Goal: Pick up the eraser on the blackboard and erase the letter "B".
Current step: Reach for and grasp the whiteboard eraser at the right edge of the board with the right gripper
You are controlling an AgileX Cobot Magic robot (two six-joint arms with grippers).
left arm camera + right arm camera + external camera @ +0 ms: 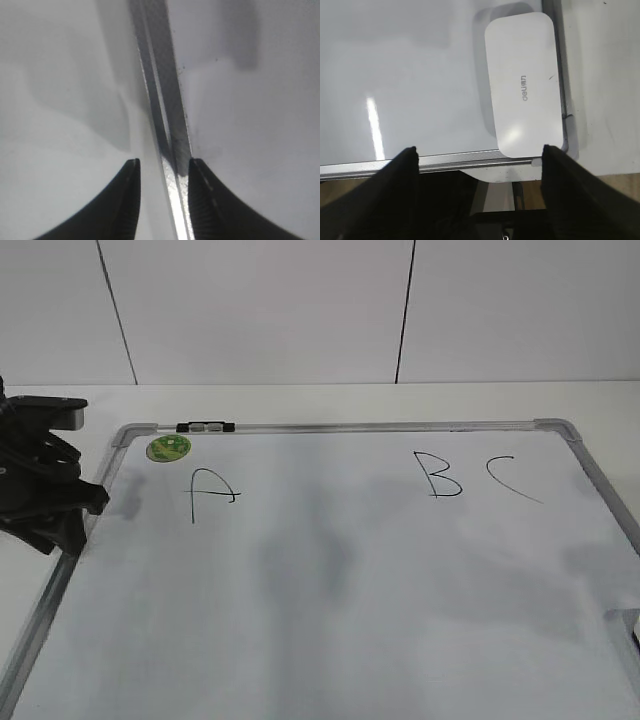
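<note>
The blackboard (400, 620) is a white board in a silver frame, lying flat. The letter "B" (441, 474) is drawn in thin black marker at its upper right, between an "A" (208, 492) and a "C" (508, 478). The eraser (525, 82), a white rounded block with grey lettering, lies on the board's corner in the right wrist view, just ahead of my right gripper (479, 151). That gripper is wide open and empty. My left gripper (80, 515) is open over the board's left frame rail (165, 115), which runs between its fingers (163, 163).
A round green magnet (168, 448) sits at the board's top left. A small black-and-white clip (205, 426) is on the top frame. The board's near frame edge (450, 161) lies under the right gripper, with the table edge beyond it.
</note>
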